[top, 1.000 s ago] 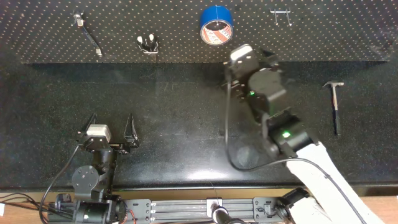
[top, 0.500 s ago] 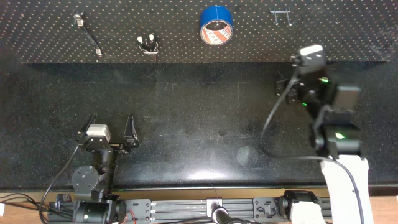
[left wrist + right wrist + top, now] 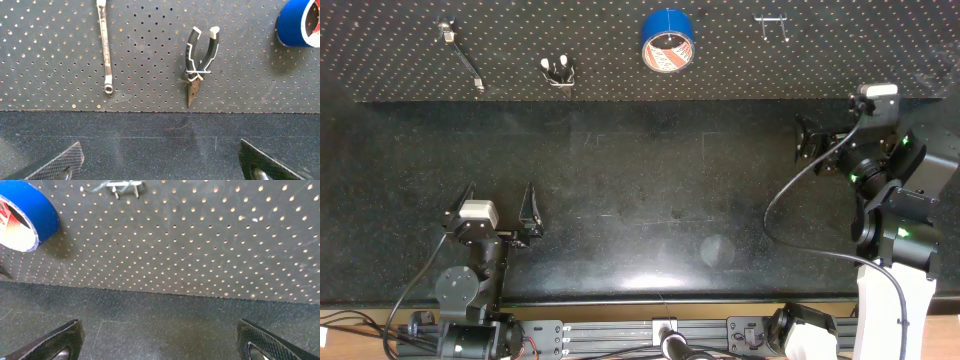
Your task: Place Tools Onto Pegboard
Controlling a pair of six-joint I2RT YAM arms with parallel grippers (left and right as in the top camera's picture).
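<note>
Three tools: up on the pegboard, well ahead of the left gripper.
Wrench: ahead of that gripper and a touch to its left, hanging straight, ring end down.
Pliers: ahead and a touch to its right, nose down, handles up on a peg.
Blue tape roll: farther right again on the board, between the two grippers' lines, left of the right gripper.
Bare double hook: high on the board, ahead of the right gripper, slightly to its left.
Left gripper: back near its base over the black worktop, fingers spread wide, gripping nothing.
Right gripper: up close to the foot of the board, fingers also spread wide, nothing between them.
</note>
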